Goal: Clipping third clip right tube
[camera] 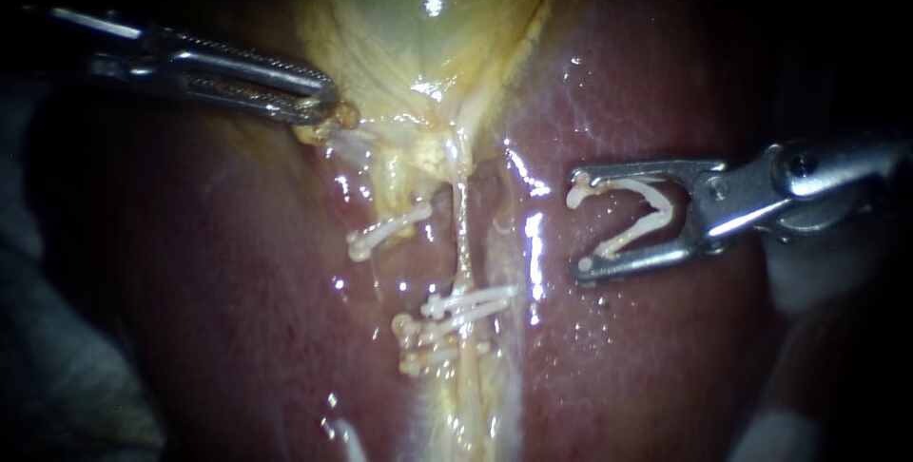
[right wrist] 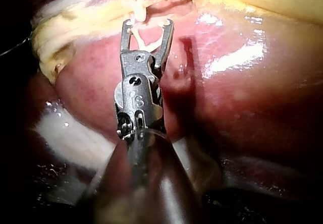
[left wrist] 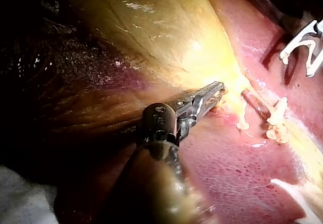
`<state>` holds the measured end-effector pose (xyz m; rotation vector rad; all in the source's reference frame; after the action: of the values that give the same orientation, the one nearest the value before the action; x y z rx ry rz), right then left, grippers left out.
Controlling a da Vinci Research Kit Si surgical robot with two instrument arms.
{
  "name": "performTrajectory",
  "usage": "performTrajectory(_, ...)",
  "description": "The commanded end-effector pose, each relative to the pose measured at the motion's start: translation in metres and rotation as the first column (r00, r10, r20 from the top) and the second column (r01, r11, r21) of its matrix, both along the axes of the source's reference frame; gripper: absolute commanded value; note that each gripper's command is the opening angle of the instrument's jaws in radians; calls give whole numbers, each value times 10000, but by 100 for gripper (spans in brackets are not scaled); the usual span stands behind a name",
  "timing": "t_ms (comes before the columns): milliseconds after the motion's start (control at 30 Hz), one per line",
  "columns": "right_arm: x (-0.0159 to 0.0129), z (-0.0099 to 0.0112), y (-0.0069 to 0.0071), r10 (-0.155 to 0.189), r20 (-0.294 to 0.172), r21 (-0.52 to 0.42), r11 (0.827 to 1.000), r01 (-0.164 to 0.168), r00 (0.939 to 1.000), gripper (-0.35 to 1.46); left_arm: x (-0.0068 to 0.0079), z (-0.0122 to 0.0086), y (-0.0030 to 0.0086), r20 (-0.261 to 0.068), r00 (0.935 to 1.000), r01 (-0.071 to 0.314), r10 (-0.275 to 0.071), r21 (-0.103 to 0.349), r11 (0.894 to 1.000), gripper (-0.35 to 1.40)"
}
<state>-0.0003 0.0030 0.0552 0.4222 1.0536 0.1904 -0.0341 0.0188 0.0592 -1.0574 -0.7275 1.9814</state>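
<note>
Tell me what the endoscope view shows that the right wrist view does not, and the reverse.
Only the endoscope view: the left tool, jaws shut on the gallbladder's lower edge. Only the right wrist view: the right tool's dark shaft, seen from behind. Both: the right tool holding an open clip between its jaws, placed clips on the tube, and the liver.

Bare liver (camera: 656, 348) right of the clips (camera: 455, 317)
</note>
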Motion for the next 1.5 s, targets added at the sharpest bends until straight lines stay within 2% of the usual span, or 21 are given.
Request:
performTrajectory(33,0,0,-1,4,1,0,10000,-4,10000,50,2,-3,0,16,10000,-14,14,7,10000,-35)
performTrajectory(133,0,0,-1,5,2,-3,10000,-5,10000,50,15,-15,3,88,9999,-100,99,93,9999,-35)
performTrajectory(300,2,0,-2,14,8,-6,10000,-14,10000,50,43,-47,14,-36,9998,185,-184,19,9998,-35)
performTrajectory(367,4,1,-2,25,14,-6,10000,-25,10000,50,51,-57,18,14,9996,267,-267,-40,9996,-35)
performTrajectory(500,12,1,-1,66,38,-9,10000,-66,10000,50,54,-62,19,25,9996,294,-294,-92,9995,-35)
performTrajectory(633,27,4,2,372,249,984,9944,-395,9990,50,53,-60,18,16,9995,305,-305,-103,9995,-35)
performTrajectory(733,43,10,4,639,250,1844,9805,-674,9976,49,53,-60,18,15,9995,307,-307,-104,9995,-35)
performTrajectory(833,60,22,5,836,190,2696,9592,-856,9963,49,52,-60,18,14,9995,309,-309,-104,9995,-35)
performTrajectory(900,70,33,3,1040,271,3001,9479,-1073,9942,49,52,-60,18,12,9995,311,-311,-105,9995,-35)
performTrajectory(1033,87,57,-1,1088,394,3354,9349,-1157,9933,49,52,-60,17,8,9995,315,-314,-112,9994,-35)
performTrajectory(1233,110,92,-5,1358,575,3830,9119,-1474,9891,50,51,-59,17,3,9995,321,-321,-116,9994,-35)
performTrajectory(1367,122,102,-8,1598,230,4438,8829,-1533,9869,50,51,-59,17,3,9995,322,-322,-116,9994,-35)
performTrajectory(1500,133,99,-7,1783,-507,5226,8432,-1261,9827,50,50,-59,17,2,9995,323,-323,-117,9994,-35)
